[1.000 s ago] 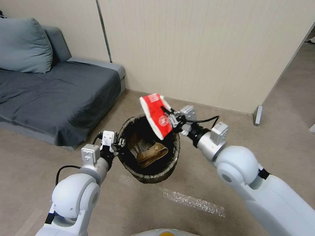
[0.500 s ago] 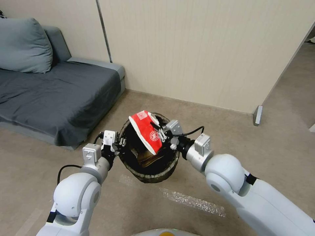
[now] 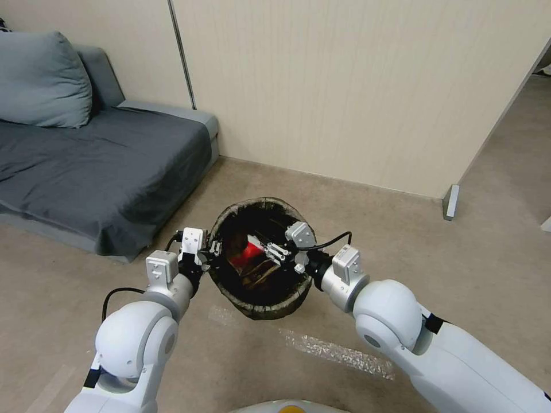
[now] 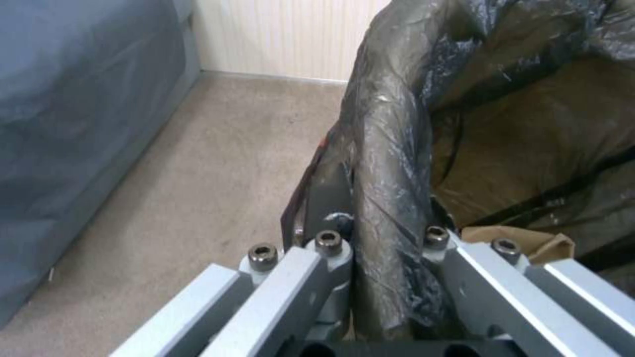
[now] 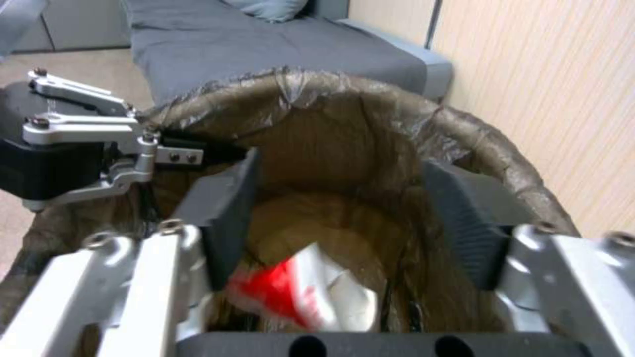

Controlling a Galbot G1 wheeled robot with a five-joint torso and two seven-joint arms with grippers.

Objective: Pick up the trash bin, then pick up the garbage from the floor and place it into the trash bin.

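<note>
The trash bin [image 3: 255, 310], lined with a dark bag, hangs off the floor in front of me. My left gripper [image 3: 213, 250] is shut on its rim [image 4: 384, 148], one finger [image 4: 327, 198] outside and the other inside. My right gripper [image 3: 274, 250] hovers over the bin's mouth, open, with nothing between its fingers [image 5: 231, 208]. A red-and-white carton [image 5: 297, 292] of garbage lies loose inside the bin [image 5: 463, 129], below the right gripper [image 5: 344, 218]. The carton [image 3: 251, 248] rests on a crumpled brown paper bag [image 3: 259, 271] at the bottom; the bag [image 4: 523, 243] also shows past the left fingers.
A grey sofa [image 3: 86, 160] with a cushion [image 3: 40, 80] stands to the left. A beige panel wall [image 3: 344, 86] runs behind the bin, ending at a partition foot [image 3: 450, 201]. A strip of tape [image 3: 338, 353] lies on the brown floor.
The right gripper came down and left over the bin with the carton, then opened. The carton dropped into the bin. The left arm held the bin still.
</note>
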